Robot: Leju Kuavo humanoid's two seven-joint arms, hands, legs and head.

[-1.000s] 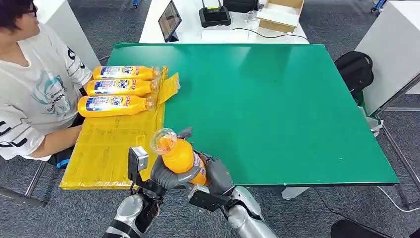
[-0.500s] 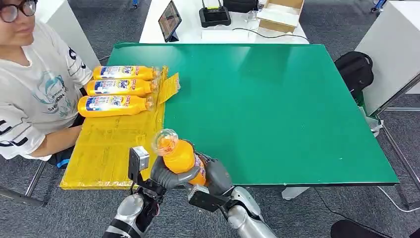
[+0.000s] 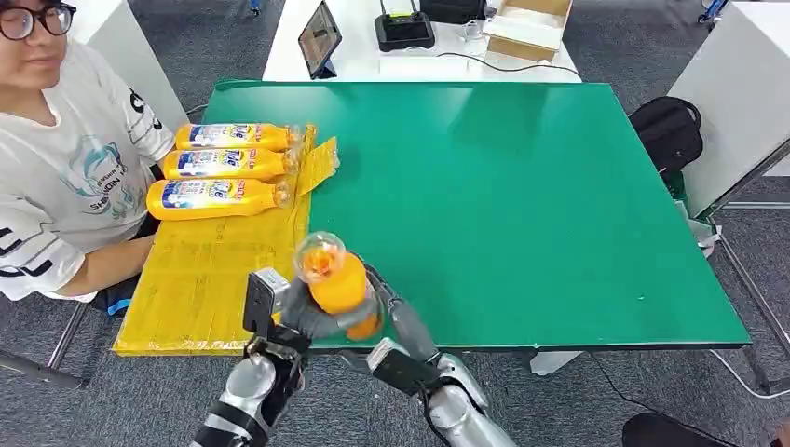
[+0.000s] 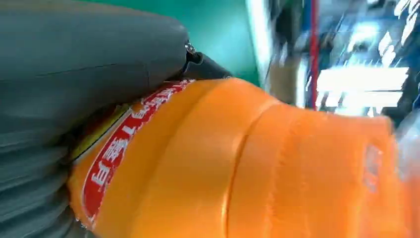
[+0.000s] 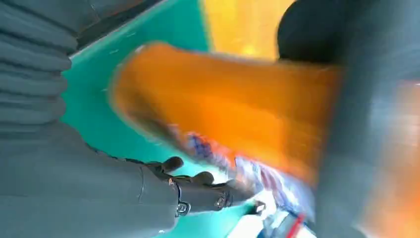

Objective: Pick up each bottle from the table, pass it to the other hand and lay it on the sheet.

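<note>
Orange bottle (image 3: 337, 284) gripped by left hand (image 3: 296, 314) alone near counter (image 3: 522, 205) edge; early release w/ weak left grip = drop.

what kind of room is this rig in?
Likely an office or lab test area: grey carpet floor, white desks with a tablet and a cardboard box, and a green table set up for the bottles.
</note>
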